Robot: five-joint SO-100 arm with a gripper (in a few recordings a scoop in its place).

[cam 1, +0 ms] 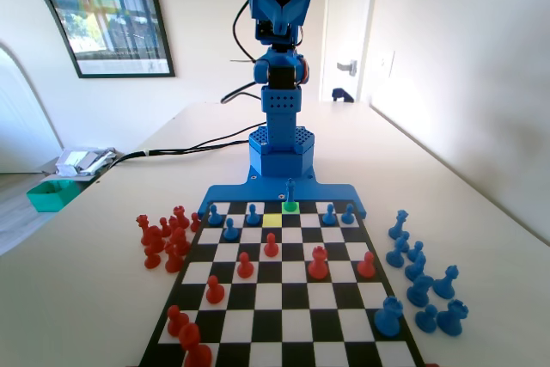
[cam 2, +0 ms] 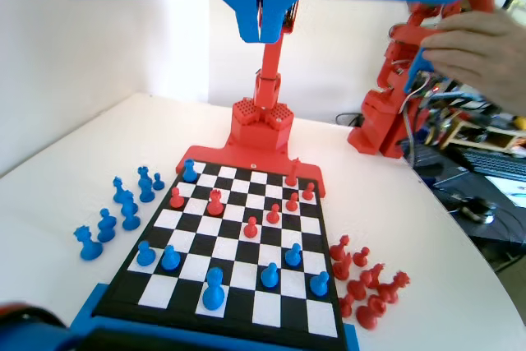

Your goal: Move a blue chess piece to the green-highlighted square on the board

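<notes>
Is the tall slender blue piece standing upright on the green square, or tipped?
Upright. In the fixed view the tall slender blue plastic piece stands straight on the bright green square, knob on top, apart from the blue pawns.

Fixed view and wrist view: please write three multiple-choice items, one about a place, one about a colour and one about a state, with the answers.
1. Where does the tall blue chess piece stand?
A. on the green-highlighted square
B. on the yellow square
C. on the table

2. In the fixed view, what colour are the pieces left of the board?
A. blue
B. red
C. white

3. How are the gripper jaws in the wrist view?
A. wide open
B. shut on a pawn
C. shut, holding nothing

Answers:
1 A, its base sits on the green.
2 B, the cluster of red pieces lies there.
3 C, the jaws meet with nothing between them.
</notes>
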